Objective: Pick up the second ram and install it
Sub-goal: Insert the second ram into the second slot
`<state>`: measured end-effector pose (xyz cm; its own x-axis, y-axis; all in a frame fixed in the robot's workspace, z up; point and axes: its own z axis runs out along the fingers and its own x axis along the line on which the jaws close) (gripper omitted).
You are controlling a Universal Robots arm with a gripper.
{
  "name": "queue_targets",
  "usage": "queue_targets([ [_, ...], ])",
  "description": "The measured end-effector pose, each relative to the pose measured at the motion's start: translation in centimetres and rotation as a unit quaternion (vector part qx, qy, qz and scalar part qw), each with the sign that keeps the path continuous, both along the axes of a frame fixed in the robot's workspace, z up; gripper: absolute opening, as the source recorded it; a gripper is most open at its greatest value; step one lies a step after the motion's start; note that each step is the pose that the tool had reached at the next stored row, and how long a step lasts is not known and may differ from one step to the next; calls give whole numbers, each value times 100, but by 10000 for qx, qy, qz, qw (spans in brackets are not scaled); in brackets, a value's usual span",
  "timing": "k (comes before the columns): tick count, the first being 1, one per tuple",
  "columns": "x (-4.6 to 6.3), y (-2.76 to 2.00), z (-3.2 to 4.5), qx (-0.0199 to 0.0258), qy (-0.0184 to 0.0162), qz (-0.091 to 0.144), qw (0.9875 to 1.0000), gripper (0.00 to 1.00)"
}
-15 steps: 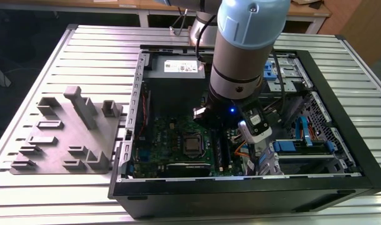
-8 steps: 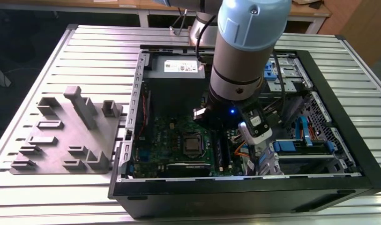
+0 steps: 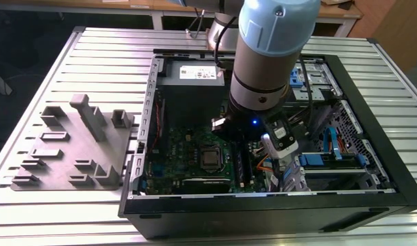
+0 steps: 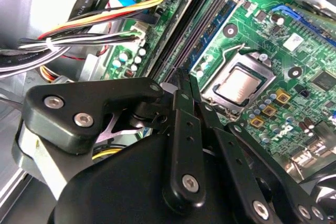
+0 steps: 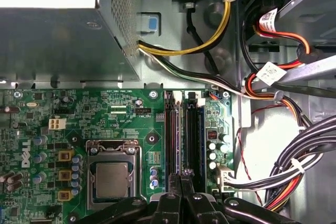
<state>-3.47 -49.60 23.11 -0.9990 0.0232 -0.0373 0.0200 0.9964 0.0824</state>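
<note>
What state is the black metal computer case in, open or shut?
Open: the black metal computer case lies with its side uncovered, the green motherboard showing inside.

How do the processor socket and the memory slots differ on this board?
The processor socket is squarish, with a silver metal cover; the memory slots are long, narrow and black. The end effector sits over the slots, not the socket. Both sit on the green motherboard.

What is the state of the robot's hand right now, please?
The hand is closed, fingertips together over the memory slots; whether the second ram is pinched between them cannot be told.
</note>
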Motion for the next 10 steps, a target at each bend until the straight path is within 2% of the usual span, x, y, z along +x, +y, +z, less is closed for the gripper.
queue_targets([
  [5, 0, -12, 0, 17, 0, 0, 10000, 8],
  [7, 0, -19, 0, 61, 0, 0, 10000, 8],
  [10, 0, -25, 0, 72, 0, -1, 10000, 8],
])
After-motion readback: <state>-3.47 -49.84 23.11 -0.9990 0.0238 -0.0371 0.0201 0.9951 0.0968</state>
